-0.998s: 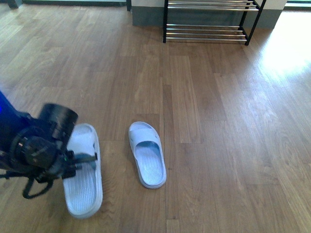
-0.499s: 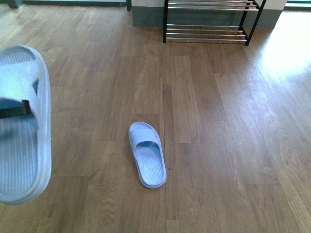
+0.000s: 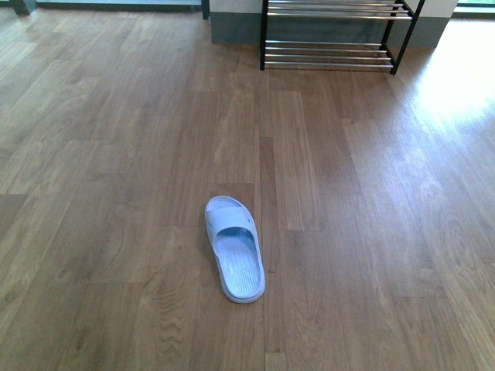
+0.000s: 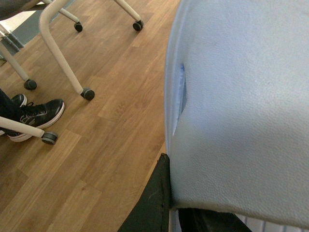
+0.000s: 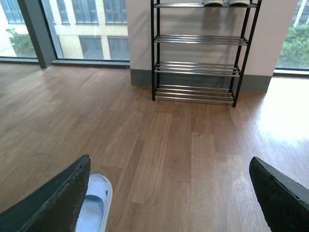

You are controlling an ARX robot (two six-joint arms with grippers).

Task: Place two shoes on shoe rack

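One pale slide (image 4: 241, 96) is held up over the floor, clamped in the left tool (image 4: 176, 212) (it fills most of the left wrist view). The other slide (image 3: 234, 249) is seen lying on the wood floor (image 3: 116, 154), well apart from the shoe rack (image 3: 332, 35). The right tool (image 5: 174, 193) is spread wide apart.

Pale blue slippers on brown wood
The slipper (image 3: 234, 249) is pale blue-white with a ribbed footbed, the other slipper (image 4: 241, 96) the same blue; floor (image 3: 348, 193) brown wood-grain planks, rack (image 5: 195, 39) black with shiny silver bars.

Sandal (image 3: 234, 249) lies on floor (image 3: 363, 201) before shoe rack (image 3: 331, 52).
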